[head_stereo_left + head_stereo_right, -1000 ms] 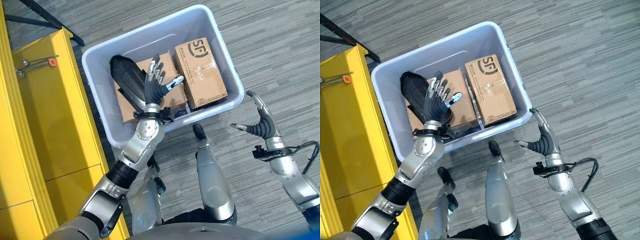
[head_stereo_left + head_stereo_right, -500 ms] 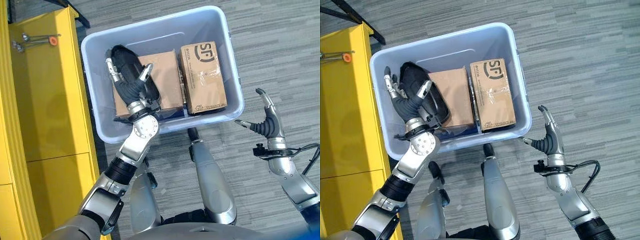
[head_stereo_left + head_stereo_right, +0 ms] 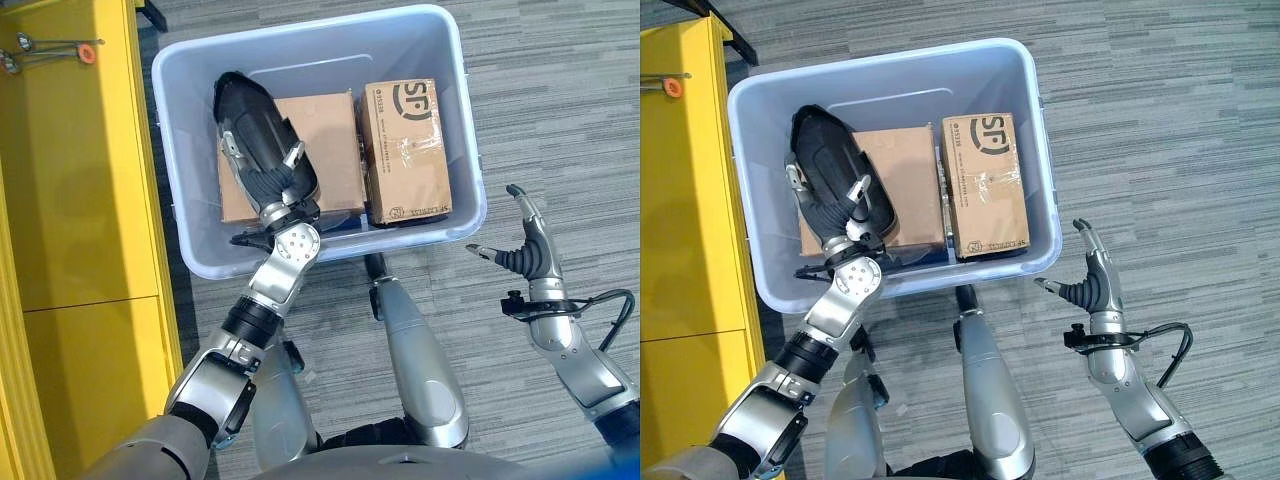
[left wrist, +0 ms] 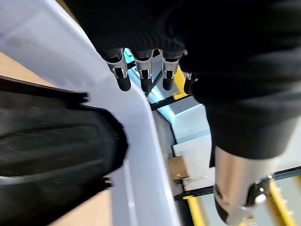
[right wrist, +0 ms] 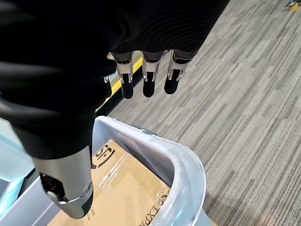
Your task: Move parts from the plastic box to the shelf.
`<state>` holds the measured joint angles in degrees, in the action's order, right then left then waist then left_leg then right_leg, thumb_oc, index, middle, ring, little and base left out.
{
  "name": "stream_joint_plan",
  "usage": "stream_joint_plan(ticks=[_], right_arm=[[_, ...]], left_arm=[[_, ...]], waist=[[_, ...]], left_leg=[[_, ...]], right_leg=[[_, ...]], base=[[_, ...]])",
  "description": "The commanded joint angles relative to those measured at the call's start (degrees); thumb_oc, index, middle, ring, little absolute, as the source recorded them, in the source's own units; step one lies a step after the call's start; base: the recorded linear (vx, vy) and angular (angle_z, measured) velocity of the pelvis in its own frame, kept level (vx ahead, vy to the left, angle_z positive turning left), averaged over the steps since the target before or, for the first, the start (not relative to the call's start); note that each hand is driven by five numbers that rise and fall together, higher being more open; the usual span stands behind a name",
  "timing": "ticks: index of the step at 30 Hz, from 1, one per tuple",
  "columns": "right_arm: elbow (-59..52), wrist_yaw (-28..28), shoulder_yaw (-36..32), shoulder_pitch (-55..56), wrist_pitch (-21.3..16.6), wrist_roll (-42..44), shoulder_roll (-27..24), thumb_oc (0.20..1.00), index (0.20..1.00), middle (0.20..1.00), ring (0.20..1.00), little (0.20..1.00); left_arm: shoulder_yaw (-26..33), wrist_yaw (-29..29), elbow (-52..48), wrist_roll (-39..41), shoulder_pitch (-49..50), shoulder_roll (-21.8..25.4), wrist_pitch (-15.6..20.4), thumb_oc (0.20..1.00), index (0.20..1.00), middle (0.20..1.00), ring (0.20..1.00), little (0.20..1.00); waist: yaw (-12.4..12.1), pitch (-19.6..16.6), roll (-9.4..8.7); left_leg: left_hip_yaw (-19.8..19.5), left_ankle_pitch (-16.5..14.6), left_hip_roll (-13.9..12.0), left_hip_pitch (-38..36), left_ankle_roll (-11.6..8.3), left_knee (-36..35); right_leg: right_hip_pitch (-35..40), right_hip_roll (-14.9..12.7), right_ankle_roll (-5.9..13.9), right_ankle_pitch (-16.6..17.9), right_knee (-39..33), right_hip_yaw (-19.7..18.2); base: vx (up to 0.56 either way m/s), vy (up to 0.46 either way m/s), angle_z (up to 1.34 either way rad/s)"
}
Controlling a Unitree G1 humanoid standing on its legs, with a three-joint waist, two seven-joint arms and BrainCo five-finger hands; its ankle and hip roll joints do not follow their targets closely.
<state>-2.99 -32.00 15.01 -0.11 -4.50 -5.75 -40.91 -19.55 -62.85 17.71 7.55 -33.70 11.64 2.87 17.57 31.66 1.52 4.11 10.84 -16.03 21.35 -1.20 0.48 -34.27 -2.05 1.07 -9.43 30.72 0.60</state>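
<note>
— Boxes in the bin [image 3: 460, 120]?
— Two cardboard boxes [image 3: 405, 150], one black part [image 3: 255, 130] on top of one of them. Left hand [image 3: 265, 178] hovers spread over the part; right hand [image 3: 525, 245] is spread outside. Yellow shelf [image 3: 70, 150] stands left.

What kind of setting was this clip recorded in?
Probably a workshop or storeroom with an office-style floor: grey striped carpet, a yellow shelf unit, and a plastic box holding cardboard boxes and a black part.

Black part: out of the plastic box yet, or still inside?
Still inside. The black part lies in the plastic box across a cardboard carton, with the left hand hovering over it.
</note>
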Motion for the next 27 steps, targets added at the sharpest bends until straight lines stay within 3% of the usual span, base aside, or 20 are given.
stream_joint_plan(ticks=[1,5,9,17,23,27], right_arm=[[0.19,-1.78,-0.77,-1.23,-0.88,1.05,4.17,1.000,1.000,1.000,1.000,1.000],[1.57,-2.23,-0.21,-1.31,-1.20,1.71,4.36,1.000,1.000,1.000,1.000,1.000],[2.33,-2.46,0.44,-2.07,-1.17,2.70,4.56,1.000,1.000,1.000,1.000,1.000],[4.06,-2.21,1.93,-2.69,-1.40,3.89,5.15,1.000,1.000,1.000,1.000,1.000],[4.68,-2.25,3.30,-3.98,-0.63,4.87,5.49,1.000,1.000,1.000,1.000,1.000],[4.89,-1.69,3.30,-4.31,-0.02,5.53,5.21,1.000,1.000,1.000,1.000,1.000]], left_arm=[[1.71,-3.82,2.98,-1.51,-2.39,3.91,0.94,1.000,1.000,1.000,1.000,1.000],[3.16,-9.10,6.15,-1.85,-3.29,3.96,1.79,1.000,1.000,1.000,1.000,1.000],[3.32,-9.34,9.05,-2.01,-5.06,4.53,0.88,1.000,1.000,1.000,1.000,1.000],[4.83,-16.00,13.16,-3.83,-7.51,5.13,1.57,1.000,1.000,1.000,1.000,1.000],[3.38,-9.76,15.83,-4.43,-9.50,5.52,-1.13,1.000,1.000,1.000,1.000,1.000],[2.38,-9.06,18.37,-1.34,-9.78,4.57,-2.39,1.000,1.000,1.000,1.000,1.000]], waist=[[-0.05,-1.87,-6.76],[-0.25,-1.87,-7.12],[-0.30,-1.87,-7.82],[-0.44,-1.87,-8.94],[-0.50,-1.87,-9.64],[-0.33,-1.87,-9.98]], left_leg=[[0.44,-6.19,0.41,-1.20,-4.22,0.72],[0.22,-6.04,0.41,-0.73,-4.23,0.79],[0.05,-6.12,0.32,-0.03,-4.24,1.10],[-0.15,-6.15,-0.17,0.69,-4.44,1.43],[-0.49,-6.24,-0.46,1.71,-4.39,1.86],[-0.54,-6.25,-0.39,2.63,-4.36,2.28]], right_leg=[[6.68,1.83,1.24,3.54,-13.82,-4.47],[6.44,2.11,1.21,3.58,-13.79,-4.34],[6.16,2.27,1.22,3.85,-14.05,-4.29],[6.01,2.60,1.21,4.08,-14.25,-4.07],[5.61,2.79,1.25,4.29,-14.23,-3.82],[4.65,2.97,1.27,4.29,-13.73,-3.79]], base=[[0.00,0.000,0.00],[0.00,-0.039,0.01],[-0.01,-0.057,0.03],[0.01,-0.048,0.01],[0.01,-0.058,0.07],[0.00,-0.017,0.02]])
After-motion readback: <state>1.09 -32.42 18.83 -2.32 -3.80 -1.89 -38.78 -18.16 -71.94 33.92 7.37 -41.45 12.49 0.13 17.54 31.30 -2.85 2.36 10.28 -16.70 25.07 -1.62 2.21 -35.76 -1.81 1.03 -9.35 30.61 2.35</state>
